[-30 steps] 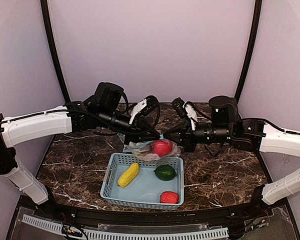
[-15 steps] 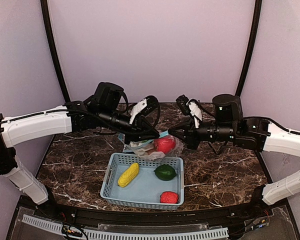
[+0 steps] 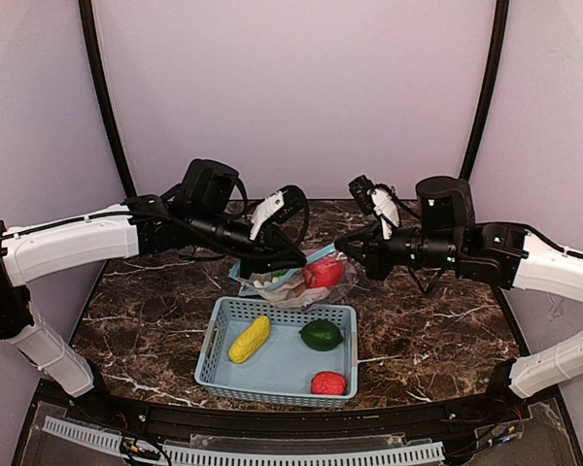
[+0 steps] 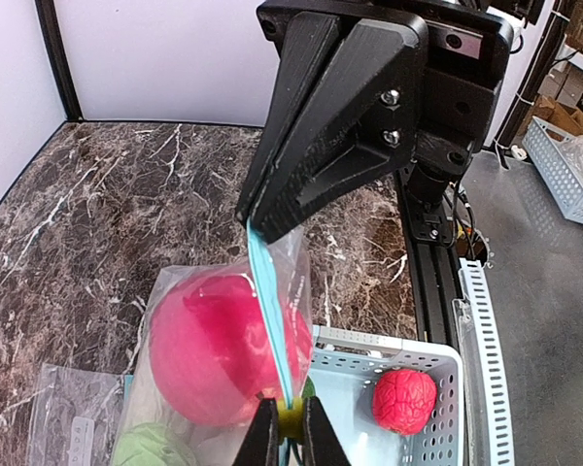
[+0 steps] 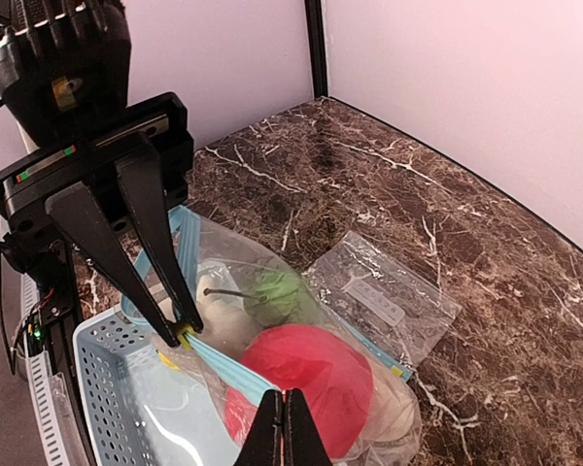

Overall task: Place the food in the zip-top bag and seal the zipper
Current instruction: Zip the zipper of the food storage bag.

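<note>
The clear zip-top bag (image 3: 290, 289) with a blue zipper strip hangs between my two grippers, behind the basket. It holds a red apple (image 3: 321, 274), a green piece (image 5: 272, 296) and a white piece (image 5: 212, 303). My left gripper (image 4: 290, 432) is shut on the yellow zipper slider (image 4: 290, 417) at one end of the strip. My right gripper (image 5: 284, 427) is shut on the blue strip (image 5: 219, 357) at the other end. Yellow corn (image 3: 250, 339), a dark green round fruit (image 3: 322, 335) and a small red fruit (image 3: 328, 382) lie in the basket.
The light blue plastic basket (image 3: 206, 357) stands in front of the bag, near the table's front edge. A second, flat, empty zip-top bag (image 5: 384, 296) lies on the dark marble table (image 3: 146, 301) behind the held bag. Both arms meet over the table's middle.
My right gripper has drawn back to the right and upward with the bag's edge. The bag has risen with it and its zipper strip is now stretched between the grippers. The left gripper has barely moved.
</note>
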`<state>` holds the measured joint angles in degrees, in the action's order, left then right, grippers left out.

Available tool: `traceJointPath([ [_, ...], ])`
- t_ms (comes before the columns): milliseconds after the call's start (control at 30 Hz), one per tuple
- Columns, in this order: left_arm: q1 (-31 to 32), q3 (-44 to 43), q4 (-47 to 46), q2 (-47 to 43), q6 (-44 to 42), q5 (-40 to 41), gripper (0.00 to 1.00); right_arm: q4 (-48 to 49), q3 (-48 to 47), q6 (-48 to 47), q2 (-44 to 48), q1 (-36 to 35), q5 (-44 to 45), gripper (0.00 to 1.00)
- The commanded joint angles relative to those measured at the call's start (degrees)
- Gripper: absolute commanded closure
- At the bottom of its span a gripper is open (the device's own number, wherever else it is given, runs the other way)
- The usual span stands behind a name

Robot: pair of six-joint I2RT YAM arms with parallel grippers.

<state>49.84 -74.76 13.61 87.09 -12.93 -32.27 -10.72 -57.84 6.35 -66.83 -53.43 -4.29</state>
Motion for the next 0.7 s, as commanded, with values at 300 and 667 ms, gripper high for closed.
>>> traceJointPath([
  [300, -0.75, 0.97, 6.54, -3.26, -1.77, 0.73, 0.99, -1.85, -5.11, 1.69, -1.35, 3.38, 12.05, 1.0],
  [667, -1.05, 1.46, 7.03, -3.84, -2.31, 1.51, 0.99, -4.8, -7.23, 3.24, -3.52, 4.64, 16.85, 1.0],
])
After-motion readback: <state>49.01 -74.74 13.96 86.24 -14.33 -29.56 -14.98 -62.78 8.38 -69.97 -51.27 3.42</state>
